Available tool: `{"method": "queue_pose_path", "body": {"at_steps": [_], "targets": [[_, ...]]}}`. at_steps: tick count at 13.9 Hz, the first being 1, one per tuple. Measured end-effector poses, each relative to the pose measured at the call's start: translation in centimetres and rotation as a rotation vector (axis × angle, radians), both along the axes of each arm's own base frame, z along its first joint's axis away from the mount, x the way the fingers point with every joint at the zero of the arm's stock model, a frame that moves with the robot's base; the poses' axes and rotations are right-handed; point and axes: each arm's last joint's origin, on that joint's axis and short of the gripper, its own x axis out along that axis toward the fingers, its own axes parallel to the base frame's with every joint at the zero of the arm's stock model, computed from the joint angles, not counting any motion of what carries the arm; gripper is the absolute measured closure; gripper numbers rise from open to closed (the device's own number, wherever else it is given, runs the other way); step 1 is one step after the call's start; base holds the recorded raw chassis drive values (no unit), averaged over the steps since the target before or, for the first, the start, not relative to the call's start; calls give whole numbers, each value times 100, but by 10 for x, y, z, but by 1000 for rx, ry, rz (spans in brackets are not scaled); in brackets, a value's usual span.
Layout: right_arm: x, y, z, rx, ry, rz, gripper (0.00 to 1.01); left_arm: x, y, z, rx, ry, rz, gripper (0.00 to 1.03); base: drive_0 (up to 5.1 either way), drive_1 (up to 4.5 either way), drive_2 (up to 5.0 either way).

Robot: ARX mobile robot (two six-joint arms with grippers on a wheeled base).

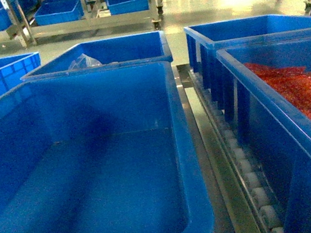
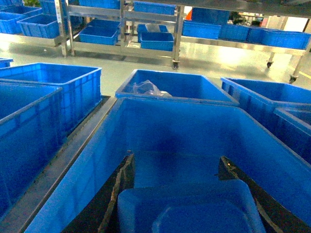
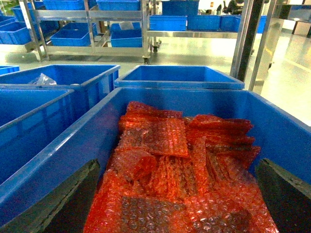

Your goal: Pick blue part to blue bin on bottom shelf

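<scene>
In the left wrist view the blue part fills the space between the two black fingers as a chunky, rounded dark-blue piece. My left gripper is shut on it, above the inside of the large empty blue bin. In the head view that blue bin takes up the left foreground, with a dark shadow on its back wall. It rests on the bottom shelf, whose white rollers run along its right side. Neither gripper shows in the head view. My right gripper hangs open, with nothing between its fingers, over red bubble wrap.
A second blue tub, holding the red bubble wrap, stands right of the rollers. Behind the blue bin another tub holds a clear plastic bag. More blue tubs sit on the left and on the far racks across the floor.
</scene>
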Motion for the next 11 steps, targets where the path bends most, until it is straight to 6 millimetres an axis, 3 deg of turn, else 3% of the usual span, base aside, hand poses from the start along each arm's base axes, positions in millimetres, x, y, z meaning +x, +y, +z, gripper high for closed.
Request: {"method": "queue_pose_path", "body": {"at_steps": [11], "targets": [[0, 0, 0, 0, 0, 0, 3, 0, 0, 0, 0, 0, 0, 60, 0, 0, 0]]}}
